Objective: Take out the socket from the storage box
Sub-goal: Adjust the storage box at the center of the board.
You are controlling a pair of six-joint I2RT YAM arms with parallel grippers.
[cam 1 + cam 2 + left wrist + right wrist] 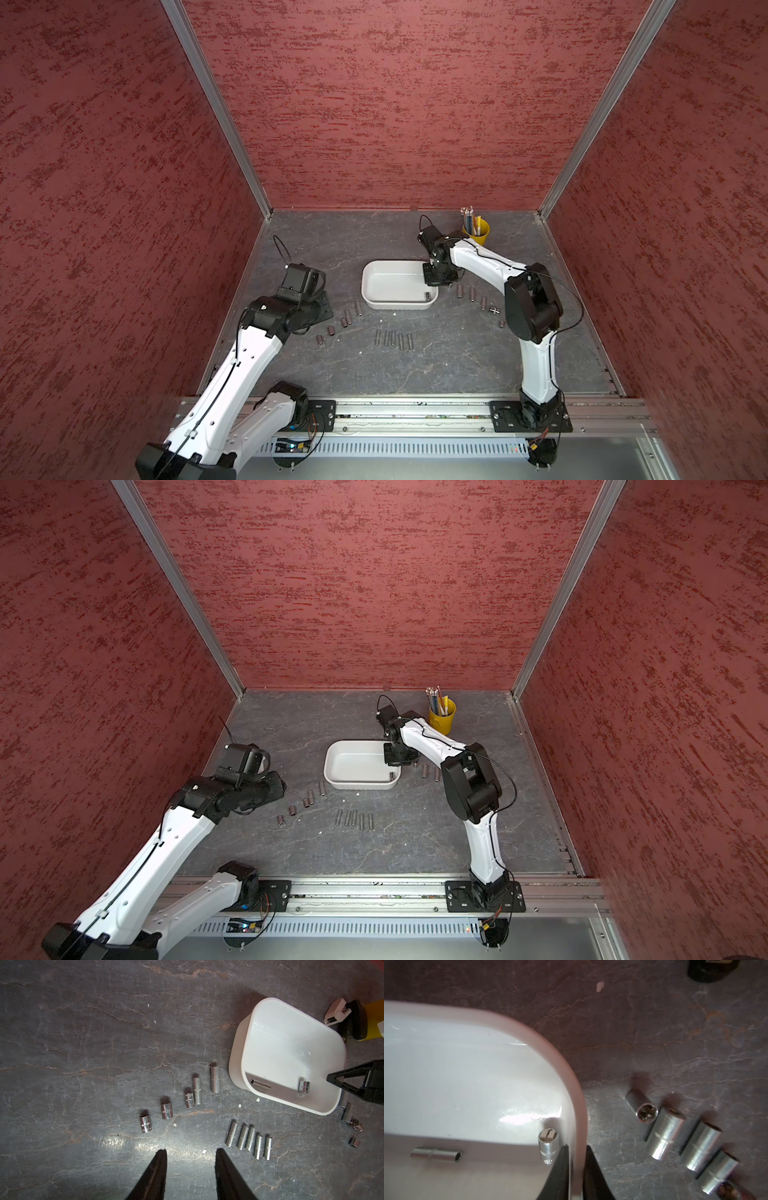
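Observation:
The white storage box (365,274) sits mid-table. Two chrome sockets lie inside it. A short socket (548,1147) is against the wall on the right arm's side, and a long socket (437,1154) lies on its side by the front wall. Both top views show the short socket (392,776). My right gripper (577,1147) is shut on the storage box wall (550,1047), one finger inside right beside the short socket, the other outside. My left gripper (191,1152) hangs open and empty over bare table, left of the box.
Loose sockets lie on the table in three groups: a row of long ones (394,338) in front of the box, a diagonal line (345,318) to its left, several more (473,293) to its right. A yellow pencil bucket (476,232) stands at the back right.

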